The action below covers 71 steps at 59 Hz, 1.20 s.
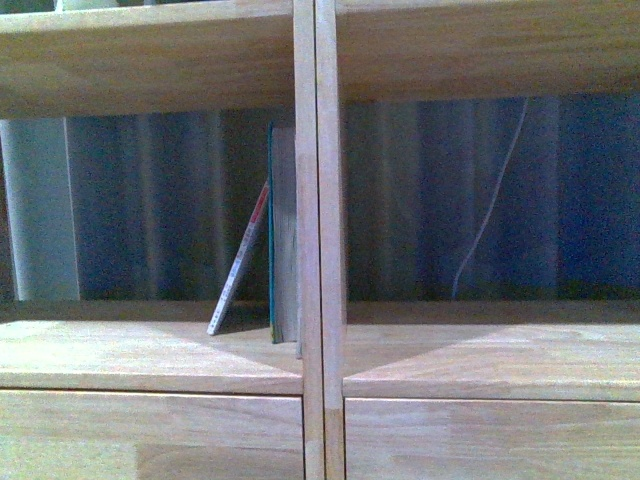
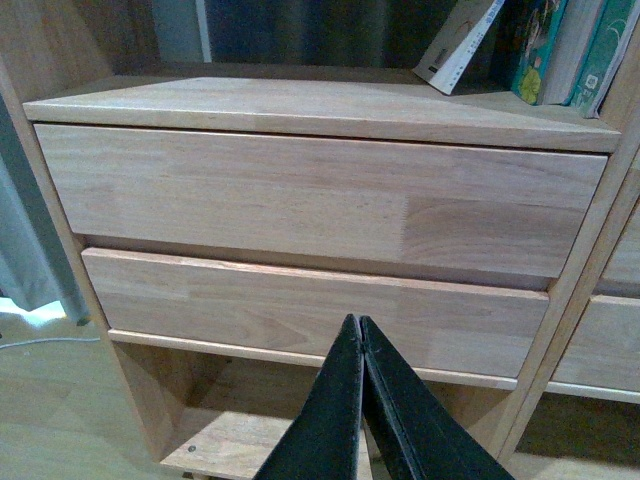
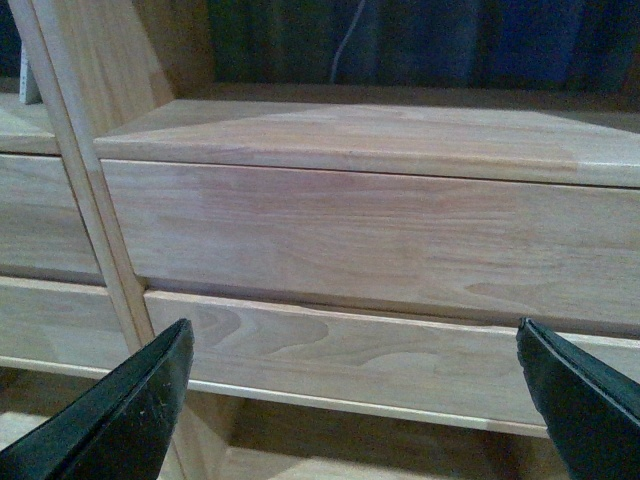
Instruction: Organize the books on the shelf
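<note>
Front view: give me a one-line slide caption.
Thin softcover leans against the upright teal book beside the shelf's central upright.

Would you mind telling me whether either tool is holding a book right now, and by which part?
Nothing is held. The left tool is shut on nothing; the right tool is open.

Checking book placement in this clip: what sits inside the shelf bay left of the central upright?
In the shelf, a thin softcover leans against the upright teal book, which stands at the central upright. Whether anything stands behind the books cannot be seen. Drawer contents are hidden.
</note>
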Each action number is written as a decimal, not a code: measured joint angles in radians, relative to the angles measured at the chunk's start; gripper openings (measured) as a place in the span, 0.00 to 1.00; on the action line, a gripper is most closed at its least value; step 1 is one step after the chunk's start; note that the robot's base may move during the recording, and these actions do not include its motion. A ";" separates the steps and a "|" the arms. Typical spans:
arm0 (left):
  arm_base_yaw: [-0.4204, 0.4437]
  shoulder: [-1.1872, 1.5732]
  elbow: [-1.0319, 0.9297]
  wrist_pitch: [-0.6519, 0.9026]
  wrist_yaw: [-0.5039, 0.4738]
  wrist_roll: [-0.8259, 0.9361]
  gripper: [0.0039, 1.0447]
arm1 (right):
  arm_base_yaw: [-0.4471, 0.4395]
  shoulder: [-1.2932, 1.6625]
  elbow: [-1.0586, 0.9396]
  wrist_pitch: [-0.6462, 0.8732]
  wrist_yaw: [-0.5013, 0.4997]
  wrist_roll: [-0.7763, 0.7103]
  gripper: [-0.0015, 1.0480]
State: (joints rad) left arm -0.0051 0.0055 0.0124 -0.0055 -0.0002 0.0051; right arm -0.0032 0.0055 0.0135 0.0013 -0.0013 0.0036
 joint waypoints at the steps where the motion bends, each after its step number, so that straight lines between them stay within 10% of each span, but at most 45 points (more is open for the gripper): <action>1: 0.000 0.000 0.000 0.000 0.000 0.000 0.02 | 0.000 0.000 0.000 0.000 0.000 0.000 0.93; 9: 0.000 0.000 0.000 0.000 0.000 -0.002 0.08 | 0.000 0.000 0.000 0.000 0.000 0.000 0.93; 38: 0.000 0.000 0.000 0.000 0.000 -0.002 0.95 | 0.000 0.000 0.000 0.000 0.000 0.000 0.93; 71: 0.000 0.000 0.000 0.000 0.000 -0.002 0.93 | 0.000 0.000 0.000 0.000 0.000 0.000 0.93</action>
State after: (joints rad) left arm -0.0051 0.0051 0.0124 -0.0055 -0.0006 0.0029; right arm -0.0032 0.0055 0.0135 0.0013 -0.0017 0.0036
